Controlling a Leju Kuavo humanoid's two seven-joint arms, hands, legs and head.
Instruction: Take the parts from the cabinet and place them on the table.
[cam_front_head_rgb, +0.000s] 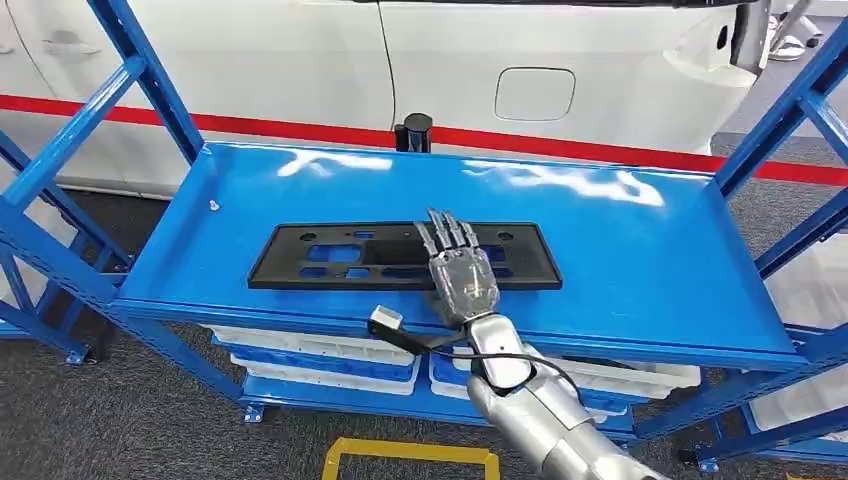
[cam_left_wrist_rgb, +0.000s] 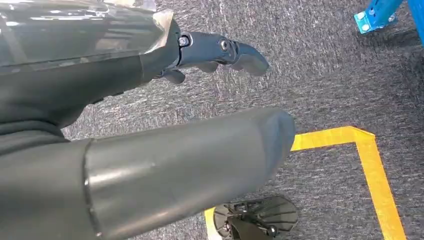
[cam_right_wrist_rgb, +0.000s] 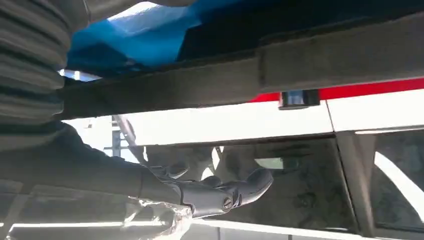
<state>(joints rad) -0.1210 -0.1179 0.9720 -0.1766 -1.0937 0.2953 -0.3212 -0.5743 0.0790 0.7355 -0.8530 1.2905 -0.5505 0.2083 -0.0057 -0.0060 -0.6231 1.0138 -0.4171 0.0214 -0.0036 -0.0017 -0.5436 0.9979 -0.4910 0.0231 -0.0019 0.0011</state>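
Black part (cam_front_head_rgb: 400, 257) under, perhaps touching, right robot hand (cam_front_head_rgb: 458, 272)

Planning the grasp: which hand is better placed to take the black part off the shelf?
Right. The right hand already lies over the black part on the shelf; the left hand hangs down by the floor.

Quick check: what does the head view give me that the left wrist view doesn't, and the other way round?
Head view: the right hand reaching over the black plastic part tilted on the blue shelf, white bins on the shelf below, and a white car body behind.

Left wrist view: the left hand hanging above the floor, holding nothing, fingers loosely extended.

Both: grey carpet, yellow floor tape and blue rack frame.
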